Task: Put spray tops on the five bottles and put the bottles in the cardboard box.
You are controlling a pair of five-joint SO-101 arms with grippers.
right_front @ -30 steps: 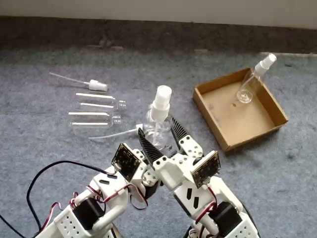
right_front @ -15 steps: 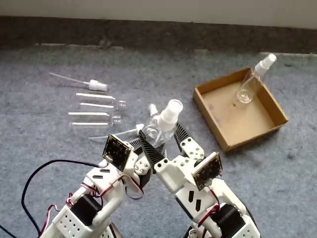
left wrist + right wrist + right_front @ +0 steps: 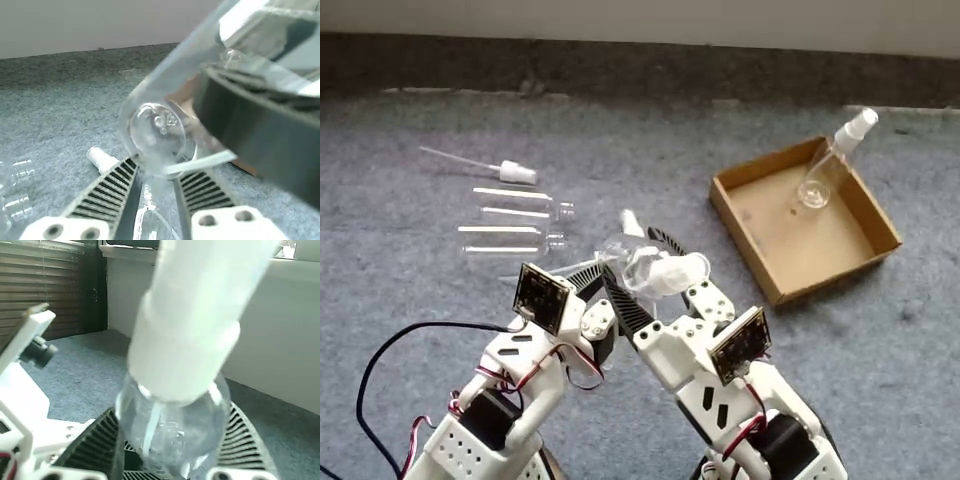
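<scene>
The right gripper (image 3: pixel 635 260) is clamped around the body of a clear bottle (image 3: pixel 645 265) that already wears its spray top (image 3: pixel 685 270), holding it up off the carpet (image 3: pixel 440 290) between the two arms. The bottle is tipped well over, so its long axis is close to level. The spray top points toward the cardboard box (image 3: pixel 738 228) and the round base toward the left gripper (image 3: pixel 152 171), whose fingers are shut right at that base. The box lies off to the right arm's side and a little farther out, apart from the right gripper, and the right arm is plainly the nearer one. A second bottle (image 3: pixel 828 160), capped, leans on the box's far rim. The coming move looks like a carry, cap first, to the bare box floor in front of it.
</scene>
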